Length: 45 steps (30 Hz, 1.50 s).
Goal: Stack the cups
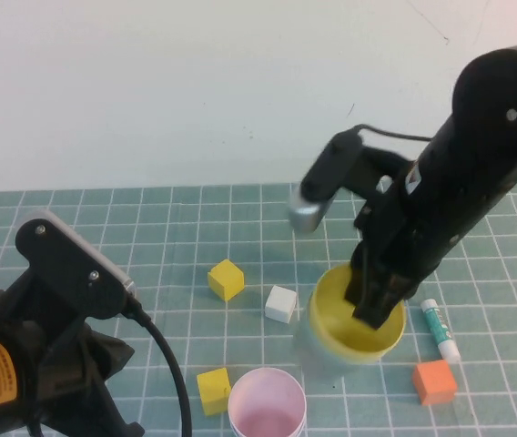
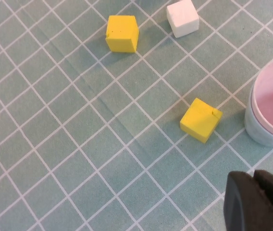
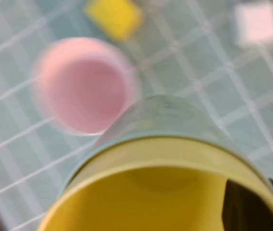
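Teal gridded surface (image 1: 104,205), white wall behind. Yellow cup (image 1: 357,319) sits nested in a pale outer cup; one stack looks made. Pink cup (image 1: 268,405) stands apart, near-left of the yellow cup, seemingly nested too, in a pale cup. Likely left: joining both stacks. Right hand (image 1: 374,305) pinches the yellow cup's far rim, one finger inside. Left hand (image 2: 256,202), pressed together, hovers well above and left of the pink cup. White cube (image 1: 281,303) sits to the stack's left; orange cube (image 1: 434,381) and glue stick (image 1: 440,329) crowd its right. Lane toward pink looks open.
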### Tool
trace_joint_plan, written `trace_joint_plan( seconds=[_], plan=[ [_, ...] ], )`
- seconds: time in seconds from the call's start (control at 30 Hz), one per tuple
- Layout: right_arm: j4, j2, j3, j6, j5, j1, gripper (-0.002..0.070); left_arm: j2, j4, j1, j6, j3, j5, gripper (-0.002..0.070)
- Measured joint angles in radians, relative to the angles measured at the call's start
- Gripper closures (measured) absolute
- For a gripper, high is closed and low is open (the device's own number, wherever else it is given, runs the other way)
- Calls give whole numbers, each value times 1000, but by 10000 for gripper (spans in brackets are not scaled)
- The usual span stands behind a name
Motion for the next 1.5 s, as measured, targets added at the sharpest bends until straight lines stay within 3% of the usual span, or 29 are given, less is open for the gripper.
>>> trace_joint_plan(
  seconds=[0.2, 0.5, 0.57, 0.73, 0.83, 0.9, 1.03, 1.13, 1.5],
  plan=[
    [19, 19, 0, -31, 1, 139, 645, 0, 0, 0, -8, 0, 0, 676],
    [35, 128, 0, -35, -93, 153, 636, 0, 0, 0, -14, 3, 4, 676],
    [36, 149, 0, -35, -102, 153, 610, 0, 0, 0, -14, 12, 4, 676],
    [38, 174, -2, -30, -120, 153, 437, 0, 0, 0, -36, 41, -1, 676],
    [40, 169, -22, -5, -118, 153, 410, -22, 0, 0, -66, 47, -1, 676],
    [40, 141, -22, -1, -118, 153, 440, -59, 0, 0, -90, 51, 0, 676],
    [42, 16, 44, 4, -170, 153, 584, -203, 0, 0, -148, 51, 5, 676],
    [60, -125, 150, 6, -253, 153, 650, -342, 0, 0, -163, 51, 25, 676],
    [66, -666, 602, -15, -597, 153, 678, -696, 2, 0, -175, 237, 36, 676]
  ],
)
